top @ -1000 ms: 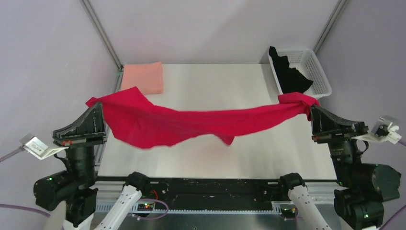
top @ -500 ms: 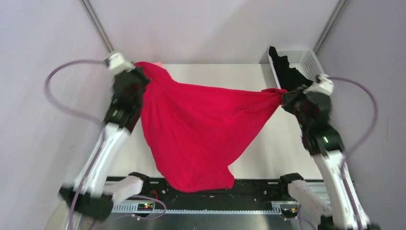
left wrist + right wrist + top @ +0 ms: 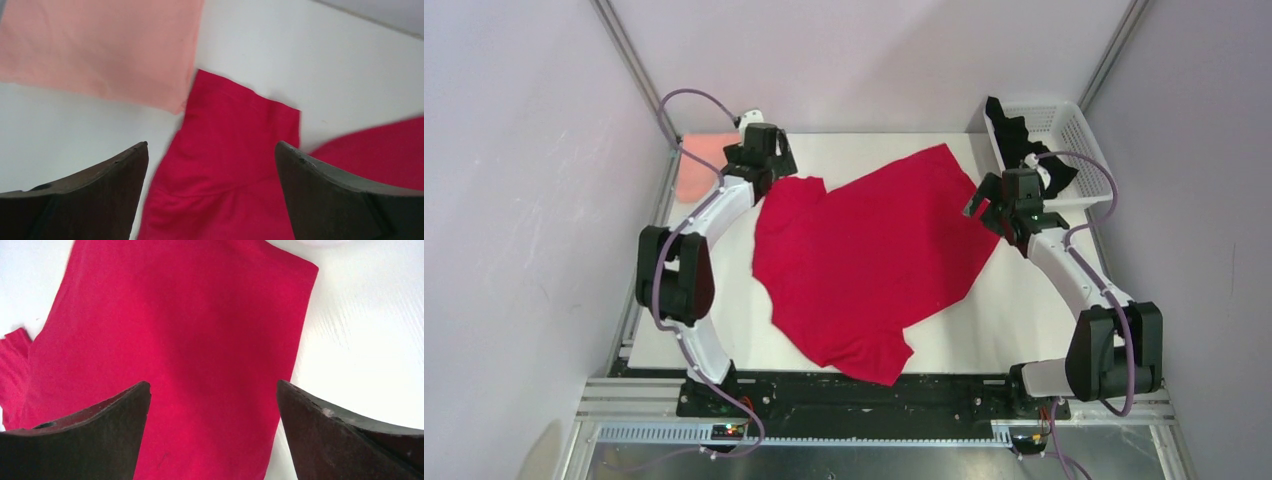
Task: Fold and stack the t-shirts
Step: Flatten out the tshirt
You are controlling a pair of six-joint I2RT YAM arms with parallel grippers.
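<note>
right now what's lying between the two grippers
The red shirt, spread out, fills the stretch between the left gripper and the right gripper. The top view shows it.

The left arm (image 3: 711, 212) and right arm (image 3: 1064, 262) are built alike: slim white links (image 3: 694, 346) joined by bulky black joints (image 3: 674, 278). A thin mauve-grey cable (image 3: 686, 97) runs along each, and a small white camera block (image 3: 749, 119) tops each black wrist. Close up, the left gripper (image 3: 212, 150) and right gripper (image 3: 214, 390) have dark, matte, wedge-shaped fingers (image 3: 95, 192) (edges a little scuffed and paler). Black bases (image 3: 1031, 378) sit on a black rail (image 3: 864, 396).
</note>
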